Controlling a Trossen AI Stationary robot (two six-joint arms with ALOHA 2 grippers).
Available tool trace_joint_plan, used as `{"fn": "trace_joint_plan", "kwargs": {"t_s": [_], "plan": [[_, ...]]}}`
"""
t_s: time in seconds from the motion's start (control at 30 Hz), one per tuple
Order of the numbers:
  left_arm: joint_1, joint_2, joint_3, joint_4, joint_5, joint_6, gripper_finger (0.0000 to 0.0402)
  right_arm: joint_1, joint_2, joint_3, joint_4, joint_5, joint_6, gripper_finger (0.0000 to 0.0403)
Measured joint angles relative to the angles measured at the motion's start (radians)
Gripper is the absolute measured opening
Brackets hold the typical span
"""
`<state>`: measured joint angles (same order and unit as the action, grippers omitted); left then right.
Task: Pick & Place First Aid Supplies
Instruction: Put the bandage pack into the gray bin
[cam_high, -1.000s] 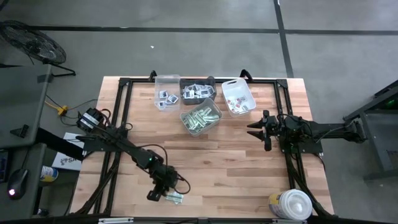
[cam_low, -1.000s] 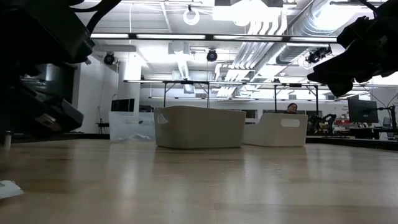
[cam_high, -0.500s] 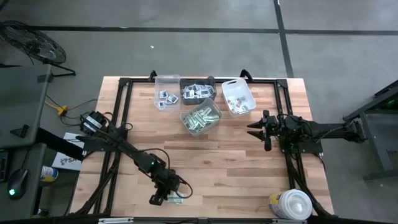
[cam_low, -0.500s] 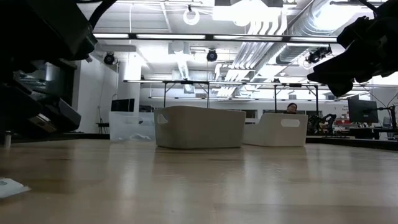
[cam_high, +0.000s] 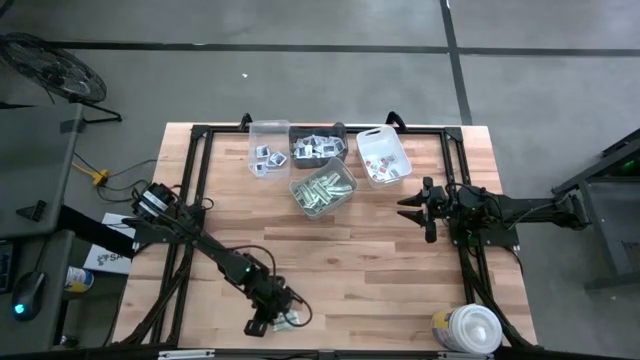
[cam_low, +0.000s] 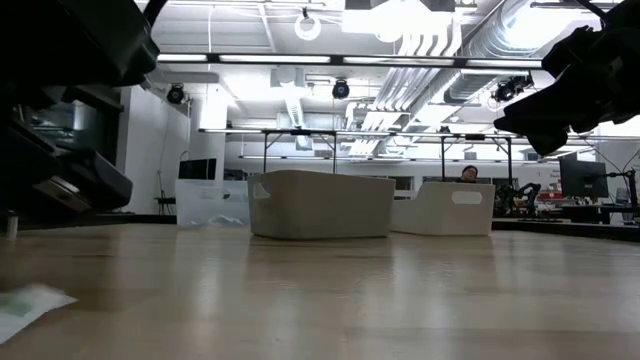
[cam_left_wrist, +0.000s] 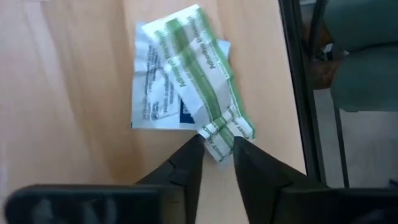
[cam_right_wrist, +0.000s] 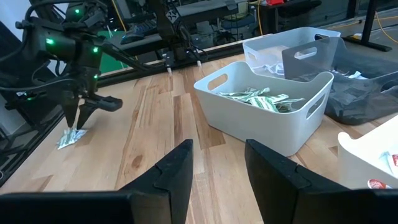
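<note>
Left pincer (cam_left_wrist: 216, 144): we note it has moved down at the worktop (cam_high: 400, 260) edge, fingers narrowing on the green-and-white strip packet (cam_left_wrist: 198, 79); lift pending. Right pincer (cam_right_wrist: 219, 163): parked open, empty

The left gripper (cam_high: 268, 322) sat low at the table's near edge with small packets (cam_high: 288, 320) just beside its fingers, while the right gripper (cam_high: 411, 212) hovered close to the bins (cam_high: 322, 188).
</note>
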<state>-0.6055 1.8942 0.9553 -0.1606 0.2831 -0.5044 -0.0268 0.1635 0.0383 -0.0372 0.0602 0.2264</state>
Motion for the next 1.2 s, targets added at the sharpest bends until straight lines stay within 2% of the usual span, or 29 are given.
{"fn": "trace_joint_plan", "kwargs": {"t_s": [0.27,0.7,0.97,1.2], "plan": [[0.002,0.002,-0.003,-0.006,-0.006,-0.035,0.0007,0.0,0.0,0.0,0.0,0.0,0.0,0.014],[0.014,-0.026,0.033,-0.033,0.031,-0.029,0.0001,0.0,0.0,0.0,0.0,0.0,0.0,0.014],[0.05,-0.084,0.086,-0.133,0.055,-0.018,0.0,0.0,0.0,0.0,0.0,0.0,0.0,0.014],[0.071,-0.147,0.096,-0.139,0.103,-0.017,0.0,0.0,0.0,0.0,-0.001,0.0,0.0,0.014]]}}
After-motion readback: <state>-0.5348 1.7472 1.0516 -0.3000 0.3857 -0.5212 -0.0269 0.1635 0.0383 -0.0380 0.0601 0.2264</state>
